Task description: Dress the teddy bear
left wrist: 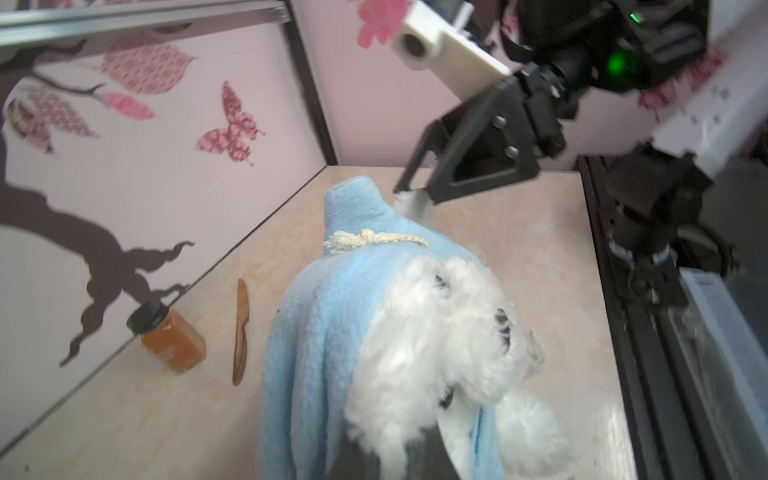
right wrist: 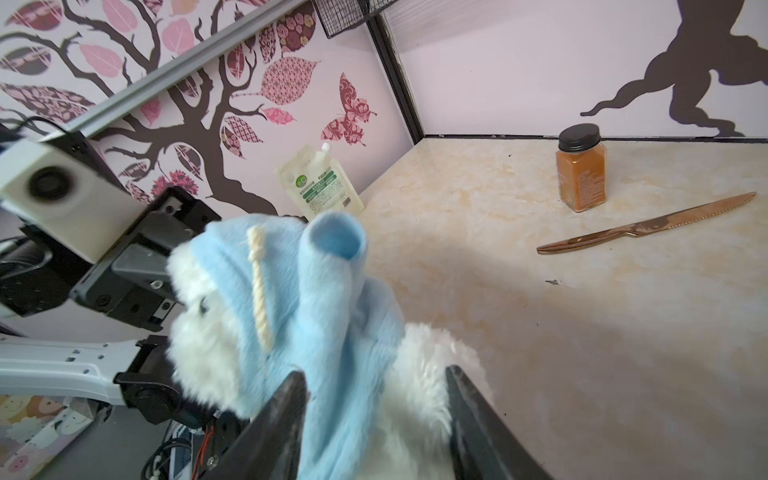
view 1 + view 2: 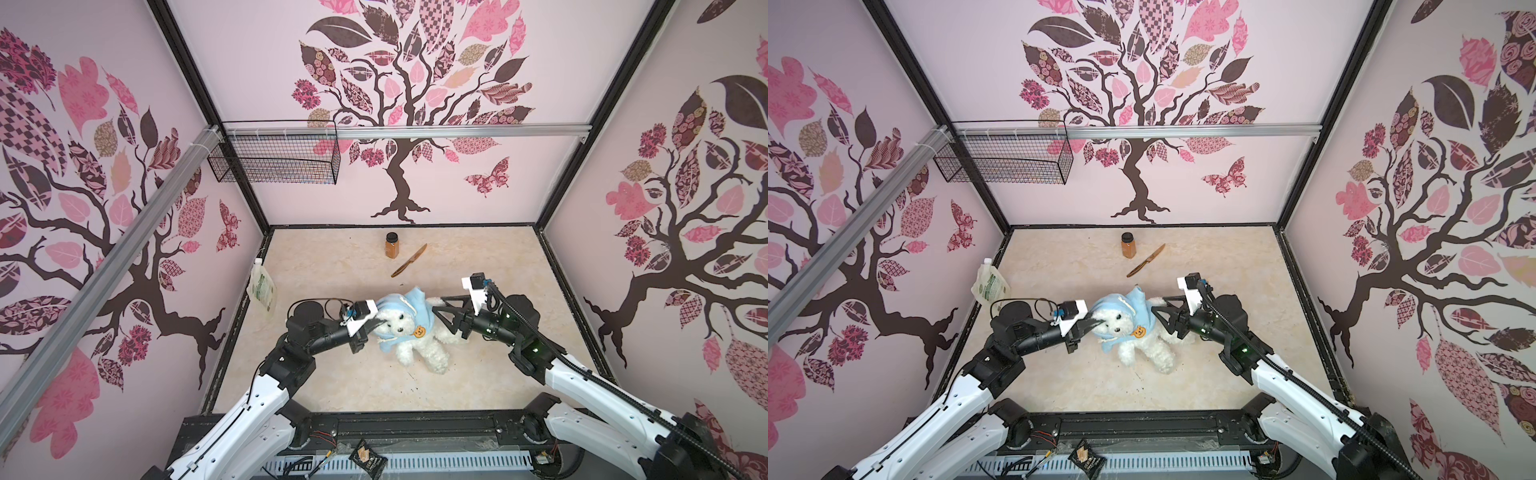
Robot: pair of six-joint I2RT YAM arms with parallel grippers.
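The teddy bear, white and fluffy, hangs in the air above the middle of the floor in both top views, with a light blue hooded shirt over its head and chest. An empty sleeve stands up beside the hood. My left gripper is shut on the side of the bear's head, and fur hides its fingertips in the left wrist view. My right gripper is open. The bear's white arm and a fold of the shirt lie between its fingers.
A spice jar and a copper-coloured knife lie behind the bear. A refill pouch leans on the left wall. A wire basket hangs high on the back left. A small dark packet sits on the front rail.
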